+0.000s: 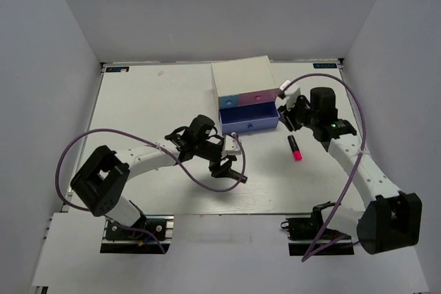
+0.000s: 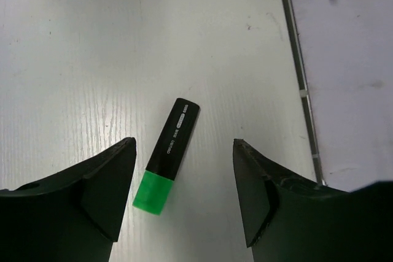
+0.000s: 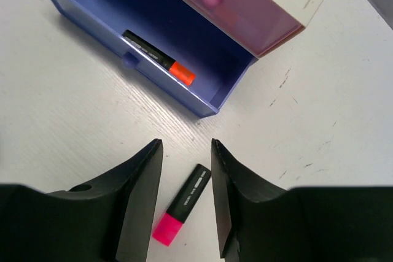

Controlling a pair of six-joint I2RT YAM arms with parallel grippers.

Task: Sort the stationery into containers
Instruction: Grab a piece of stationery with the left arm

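A green-capped black highlighter (image 2: 166,154) lies on the table between and below the fingers of my open left gripper (image 2: 183,142), untouched; in the top view that gripper (image 1: 231,169) hides part of it. A pink-capped highlighter (image 3: 182,204) lies on the table below my open, empty right gripper (image 3: 185,143), right of the box (image 1: 294,148). The right gripper (image 1: 288,116) hovers beside the open periwinkle drawer (image 3: 73,13), which holds an orange-capped highlighter (image 3: 158,57). The white box (image 1: 241,77) has a shut pink drawer (image 3: 233,13) and a shut light blue drawer (image 1: 229,101). The pink cylinder and silver piece are out of view.
The table's near edge and a metal rail (image 2: 298,72) run past the left gripper. Grey walls enclose the table on three sides. Both arms' cables (image 1: 76,146) loop over the near table.
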